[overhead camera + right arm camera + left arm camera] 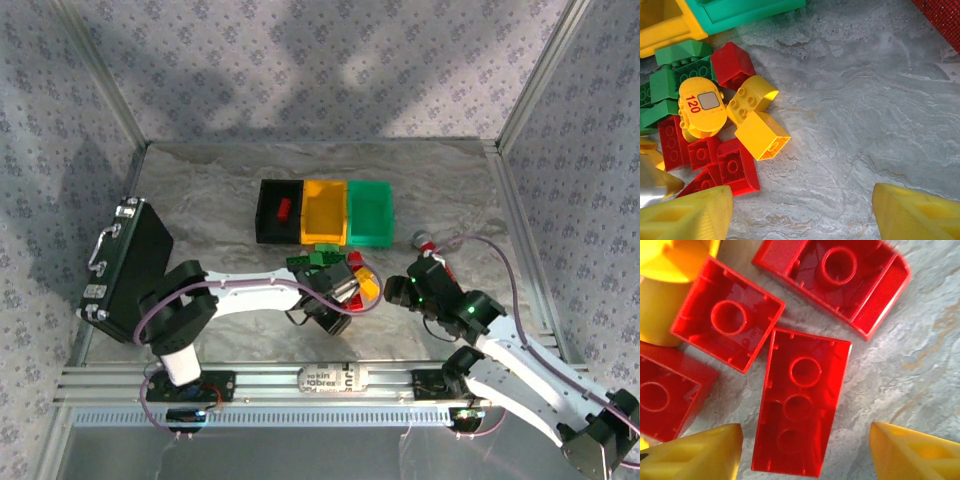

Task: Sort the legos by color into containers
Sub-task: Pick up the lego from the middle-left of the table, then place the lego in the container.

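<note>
Red is the only colour you have started: one red brick (283, 208) lies in the black bin (262, 212). The yellow bin (325, 212) and green bin (370, 210) look empty. By my reading nearly everything is left, heaped in the pile (345, 268) just in front of the bins. Your left gripper (805, 460) points straight down over it, its fingers spread either side of a long red brick (800, 400) and holding nothing. Your right gripper (800, 220) hangs beside the pile over bare table (865, 125), jaws wide and empty.
</note>
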{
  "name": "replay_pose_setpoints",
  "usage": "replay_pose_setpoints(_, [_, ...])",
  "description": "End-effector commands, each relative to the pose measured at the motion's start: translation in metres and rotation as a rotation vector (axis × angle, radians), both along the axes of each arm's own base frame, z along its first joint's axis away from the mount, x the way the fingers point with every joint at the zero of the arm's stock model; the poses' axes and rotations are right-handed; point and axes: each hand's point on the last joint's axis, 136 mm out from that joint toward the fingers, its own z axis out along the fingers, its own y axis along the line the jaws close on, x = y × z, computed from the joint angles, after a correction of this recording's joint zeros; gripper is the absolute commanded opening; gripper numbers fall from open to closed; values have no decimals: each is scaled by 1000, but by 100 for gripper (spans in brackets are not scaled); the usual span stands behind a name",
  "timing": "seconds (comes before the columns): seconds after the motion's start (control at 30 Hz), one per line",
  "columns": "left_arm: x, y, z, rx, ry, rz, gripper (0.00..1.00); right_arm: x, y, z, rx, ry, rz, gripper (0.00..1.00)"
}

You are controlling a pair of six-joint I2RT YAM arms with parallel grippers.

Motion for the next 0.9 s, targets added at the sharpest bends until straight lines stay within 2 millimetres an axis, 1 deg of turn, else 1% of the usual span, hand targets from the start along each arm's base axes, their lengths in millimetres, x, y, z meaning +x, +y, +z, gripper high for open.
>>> replay_pose_setpoints(0.0, [3,-9,-4,20,-9,-29,65,-4,-4,-3,8,0,-13,75])
replay_pose_setpoints(0.07, [4,-13,-7,28,-4,-28,61,-4,-4,-4,18,-3,-15,76])
replay_pose_setpoints(0.13, [6,-15,-10,26,-5,-20,55,-2,-2,-4,28,0,-7,75])
replay_pose_setpoints(0.27, [6,-13,-13,34,-12,-1,37,-1,-6,3,-10,12,-1,75])
replay_pose_setpoints(0.33, [5,-11,-10,35,-18,0,30,-2,-7,4,-11,8,-6,75])
replay_pose_setpoints(0.43, [3,-7,0,21,-39,2,27,-2,-8,4,5,-6,-19,75])
replay_pose_setpoints(0.57, [0,-6,21,-41,-62,18,25,0,-9,2,11,-10,-32,74])
replay_pose_setpoints(0.67, [0,-2,42,-87,-90,37,24,2,-9,2,0,-4,-30,74])
replay_pose_setpoints(0.77, [3,6,68,-125,-137,52,24,5,-7,5,-7,-2,-17,74])
replay_pose_setpoints(0.87, [11,17,96,-170,-183,75,24,8,-6,6,-9,-5,-14,74])
